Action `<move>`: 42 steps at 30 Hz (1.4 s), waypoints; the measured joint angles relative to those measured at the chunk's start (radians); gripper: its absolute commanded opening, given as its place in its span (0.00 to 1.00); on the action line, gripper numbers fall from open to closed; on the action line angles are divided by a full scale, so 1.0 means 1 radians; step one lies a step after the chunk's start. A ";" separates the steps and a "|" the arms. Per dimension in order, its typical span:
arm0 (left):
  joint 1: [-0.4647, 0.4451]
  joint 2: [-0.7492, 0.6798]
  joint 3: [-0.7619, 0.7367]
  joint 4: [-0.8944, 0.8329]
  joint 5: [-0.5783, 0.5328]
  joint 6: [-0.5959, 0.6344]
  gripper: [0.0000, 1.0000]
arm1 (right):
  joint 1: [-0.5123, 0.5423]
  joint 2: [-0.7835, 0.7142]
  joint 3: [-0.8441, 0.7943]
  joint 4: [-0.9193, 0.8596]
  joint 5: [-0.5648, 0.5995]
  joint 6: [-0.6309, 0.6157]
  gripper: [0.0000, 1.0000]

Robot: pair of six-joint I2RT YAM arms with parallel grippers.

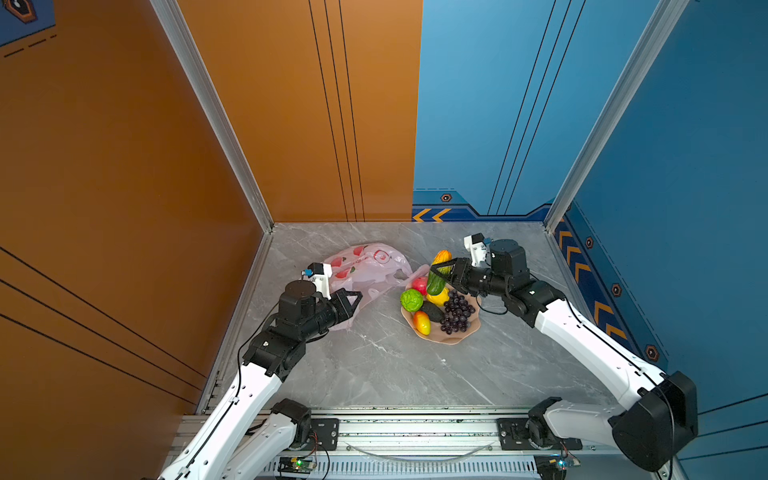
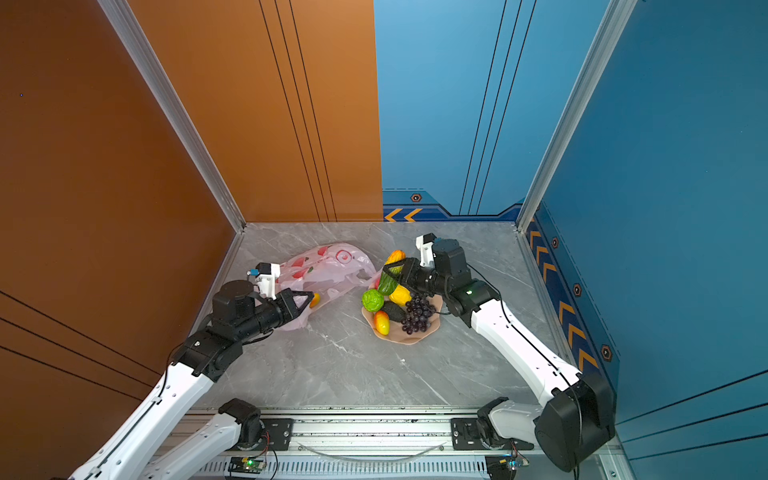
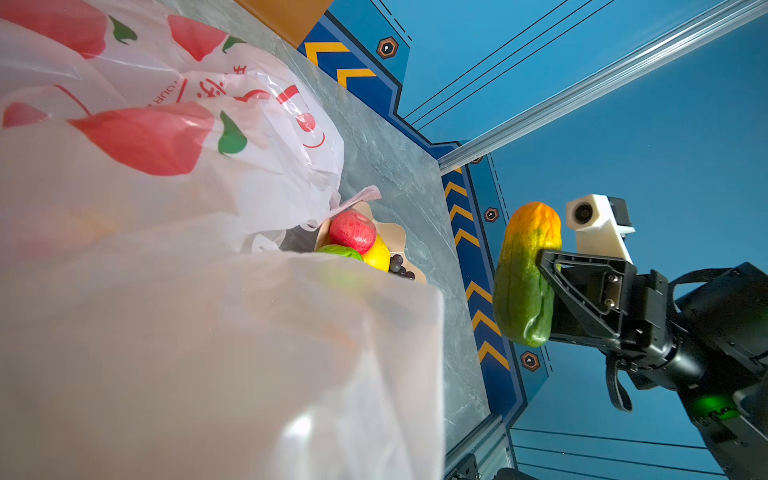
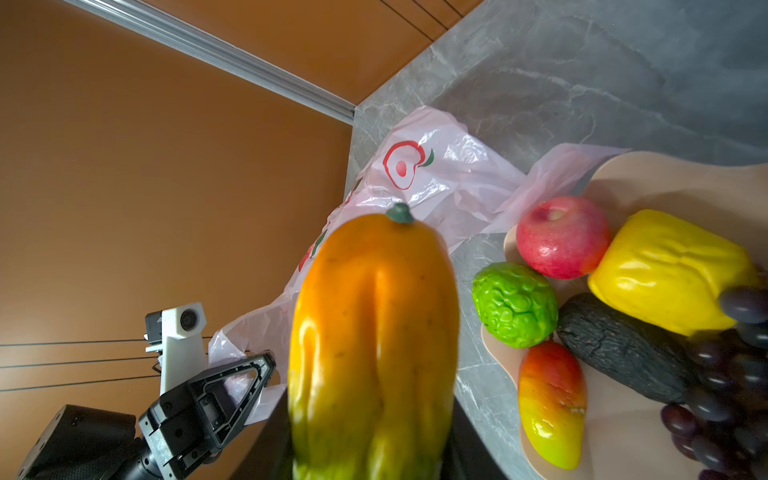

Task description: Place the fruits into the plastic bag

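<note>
right gripper (image 1: 441, 269) clamps green-orange papaya (image 1: 436, 286) above peach bowl (image 1: 451, 338). left gripper (image 1: 354, 300) pinched shut on plastic bag (image 1: 365, 266) edge.

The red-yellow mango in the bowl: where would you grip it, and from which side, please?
Probably across its narrow middle, from above. The red-yellow mango lies flat and elongated at the near-left edge of the bowl, its outer side free; the dark avocado lies close on its inner side, so keep the jaws narrow.
</note>
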 measured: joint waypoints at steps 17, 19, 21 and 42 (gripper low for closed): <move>0.000 0.000 0.000 0.002 0.015 -0.002 0.00 | 0.166 0.210 0.040 0.112 -0.038 0.067 0.38; 0.000 0.000 0.000 0.002 0.018 -0.002 0.00 | 0.179 0.234 0.051 0.132 -0.047 0.078 0.38; 0.000 0.000 0.000 0.002 0.019 -0.002 0.00 | 0.190 0.255 0.061 0.143 -0.054 0.089 0.38; 0.000 0.003 0.000 0.003 0.034 -0.002 0.00 | 0.293 0.522 0.237 0.260 -0.259 0.270 0.35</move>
